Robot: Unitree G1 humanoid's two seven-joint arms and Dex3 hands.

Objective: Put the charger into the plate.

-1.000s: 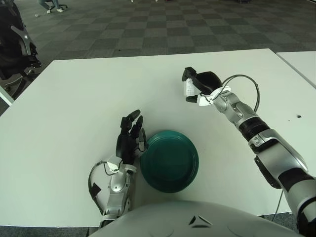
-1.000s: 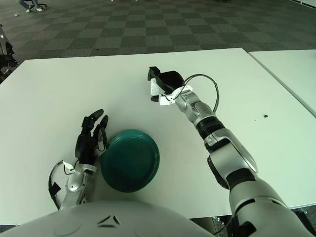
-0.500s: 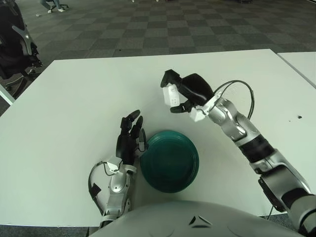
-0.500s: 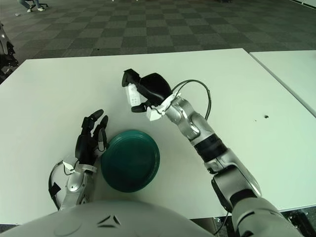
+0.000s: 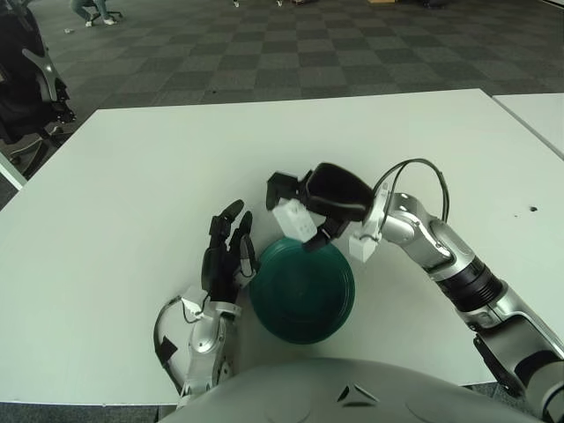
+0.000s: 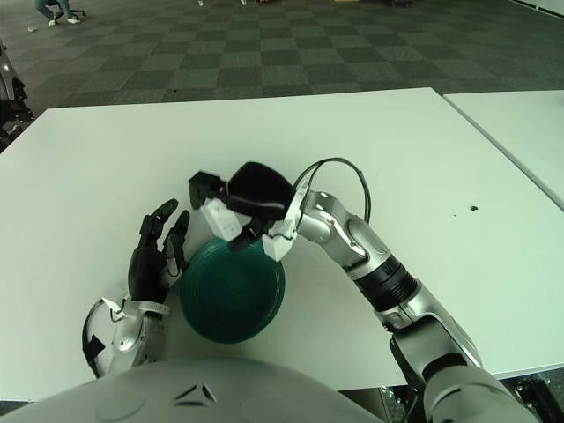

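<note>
The right hand (image 5: 322,198) is clenched around the charger (image 5: 293,219), a small white block pinched between its dark fingers (image 5: 284,185). It hangs in the air just over the far rim of the plate (image 5: 304,295), tilted, not yet touching it. The plate, round and dark green, sits on the white table (image 5: 132,176) close to the robot's body. The left hand (image 5: 222,263) shows just left of the plate, fingers spread and holding nothing.

To finish this step well, the hand should likely carry the charger a little nearer, toward the plate's middle, then lower it until it is close to the surface before letting go. Dropped from the rim, it could bounce out.
</note>
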